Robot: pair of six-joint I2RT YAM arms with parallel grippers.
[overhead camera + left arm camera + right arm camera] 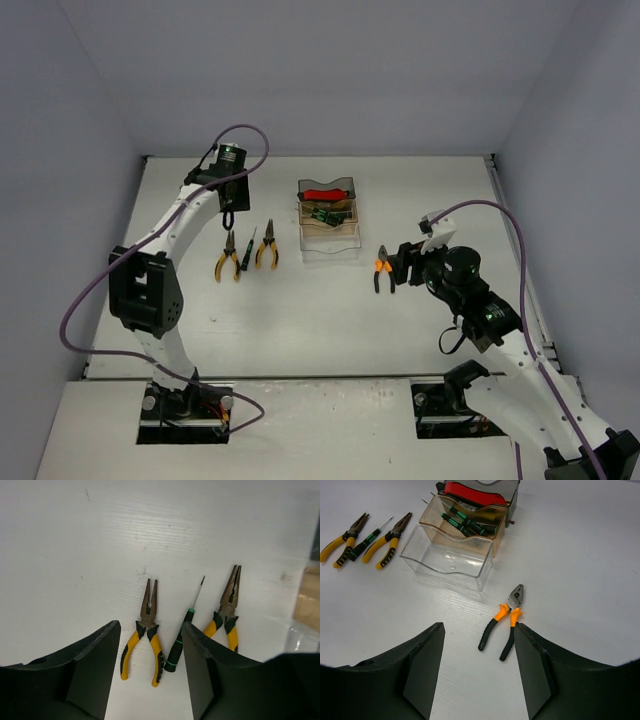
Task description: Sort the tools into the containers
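L claw [150, 630]: jaws apart, nothing btwn the pads. It hovers above the white table [75, 540], over a row of three loose tools. Right under it is a pair of yellow-handled needle-nose pliers [148, 611]. Just beside that, to the right, lies a thin dark screwdriver w/ green-ringed handle [181, 632], then a second pair of yellow-handled pliers [226, 615]. All three lie flat and close-set. Can't tell if the screwdriver handle touches the first pair.

R claw [479, 630]: also open and empty, raised and facing the orange-and-black-handled combination pliers [504, 622]. These lie flat on the table, near the bins but apart from them.

Further out are three translucent plastic bins joined in a row:
- Clear bin [447, 560], nearest the R claw: no tool seen in it.
- Amber-tan bin [431, 515], middle: several green-black screwdrivers [467, 525] inside.
- Smoky grey bin [514, 502], farthest: red-handled cutter [475, 492] resting in it.

Progress, my read: approx. half done. The cutter and most screwdrivers are sorted. Left to do are 3 pliers and 1 screwdriver, all on the table. The pliers prob. go in the clear bin, and the stray screwdriver w/ its mates in the amber one. Neither claw has a grip yet. Each looks lined up for a pick, L on the yellow pair below it and R on the orange pair.
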